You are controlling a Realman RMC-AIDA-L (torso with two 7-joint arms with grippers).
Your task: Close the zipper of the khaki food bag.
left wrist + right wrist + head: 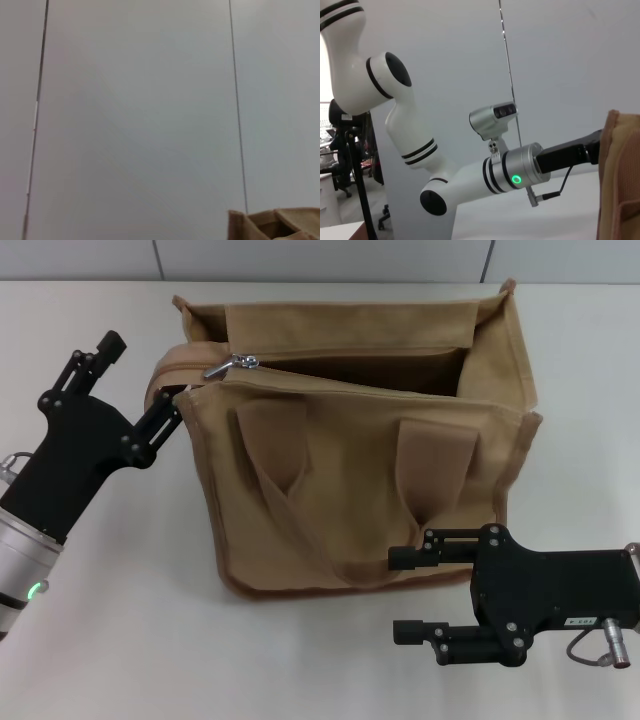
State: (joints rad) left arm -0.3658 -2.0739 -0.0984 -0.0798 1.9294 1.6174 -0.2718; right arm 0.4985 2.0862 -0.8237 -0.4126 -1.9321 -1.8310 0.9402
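Khaki food bag (360,490), a boxy tan canvas tote with two wide looped handles and darker piping, stands on the white surface (110,640) with its top gaping, and the tan zipper (330,365) runs along that mouth with its small silver slider (232,363) parked at the bag's left end. Starting at the fingers: the left gripper (140,375) has its two black fingers spread, one raised clear, the other tip touching or just beside the bag's left corner by the folded strap (near the slider, not yet on it). The right gripper (410,595) has its fingers parted too, holding nothing, low in front of the bag's front panel.

Canvas this soft will likely sag and follow a pull, so the zip line probably needs tension: one hold on the little metal pull tab, which looks slippery and thin, another pinching the fabric near the slider's end to anchor it. The bag seems light and empty, so it may slide.
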